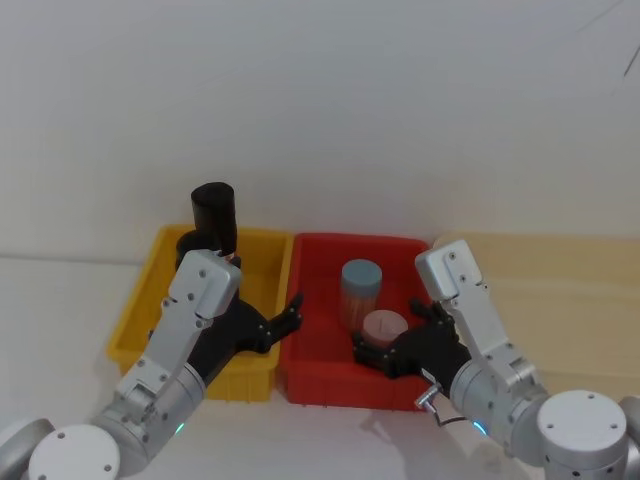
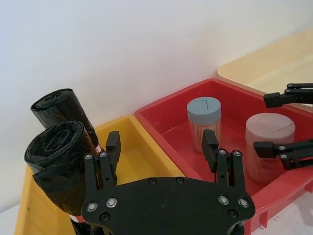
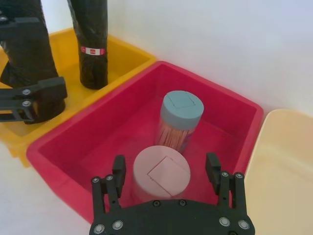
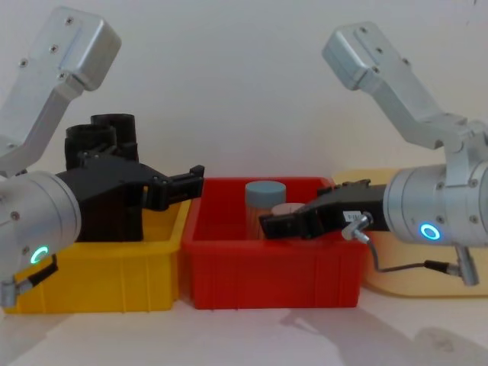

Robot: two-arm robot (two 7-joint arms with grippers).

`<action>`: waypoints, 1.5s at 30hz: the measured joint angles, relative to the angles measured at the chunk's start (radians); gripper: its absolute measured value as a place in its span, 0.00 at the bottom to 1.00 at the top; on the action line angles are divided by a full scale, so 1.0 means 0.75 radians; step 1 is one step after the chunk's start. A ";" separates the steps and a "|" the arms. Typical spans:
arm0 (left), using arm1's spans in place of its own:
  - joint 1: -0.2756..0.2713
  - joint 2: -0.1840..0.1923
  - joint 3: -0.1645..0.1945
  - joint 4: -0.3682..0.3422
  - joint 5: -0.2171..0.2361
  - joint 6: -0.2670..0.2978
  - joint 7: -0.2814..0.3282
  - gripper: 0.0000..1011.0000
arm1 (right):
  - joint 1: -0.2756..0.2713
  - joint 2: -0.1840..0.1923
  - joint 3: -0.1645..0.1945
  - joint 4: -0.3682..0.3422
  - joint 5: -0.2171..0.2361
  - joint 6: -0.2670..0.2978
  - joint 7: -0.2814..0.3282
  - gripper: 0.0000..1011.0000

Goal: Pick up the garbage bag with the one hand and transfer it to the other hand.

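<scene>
Two black crinkly rolls stand upright in the yellow bin (image 1: 262,240). The nearer one is the garbage bag (image 2: 56,164), partly hidden behind my left arm in the head view (image 1: 190,243). My left gripper (image 2: 161,144), the one with the green-teal ring, is open over the yellow bin's right side (image 1: 288,312); the bag stands just outside one finger, not between them. My right gripper (image 3: 166,169), with the blue ring, is open low over the red bin (image 1: 330,385), its fingers either side of a pink-lidded jar (image 3: 161,174).
The other black roll (image 3: 90,39), with a red-and-white label, stands behind the bag near the wall. A grey-blue-lidded jar (image 1: 361,285) stands in the red bin behind the pink one. A pale cream plastic bin (image 1: 560,280) lies to the right of the red bin.
</scene>
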 joint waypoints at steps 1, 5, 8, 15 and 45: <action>0.000 0.000 0.000 0.000 0.000 0.000 0.000 0.99 | 0.001 -0.001 0.001 0.004 0.000 -0.001 0.001 0.99; 0.000 0.000 0.000 0.000 0.000 0.000 0.000 0.99 | 0.007 -0.008 0.004 0.023 -0.001 -0.005 0.005 0.94; 0.000 0.000 0.000 0.000 0.000 0.000 0.000 0.99 | 0.011 -0.012 0.005 0.037 -0.002 -0.006 0.008 0.86; 0.000 0.000 0.000 0.000 0.000 0.000 0.000 0.99 | 0.016 -0.017 0.008 0.053 -0.003 -0.009 0.012 0.68; 0.000 0.000 0.000 0.000 0.000 0.000 0.000 0.99 | 0.026 -0.013 0.167 -0.146 0.020 -0.123 -0.025 0.67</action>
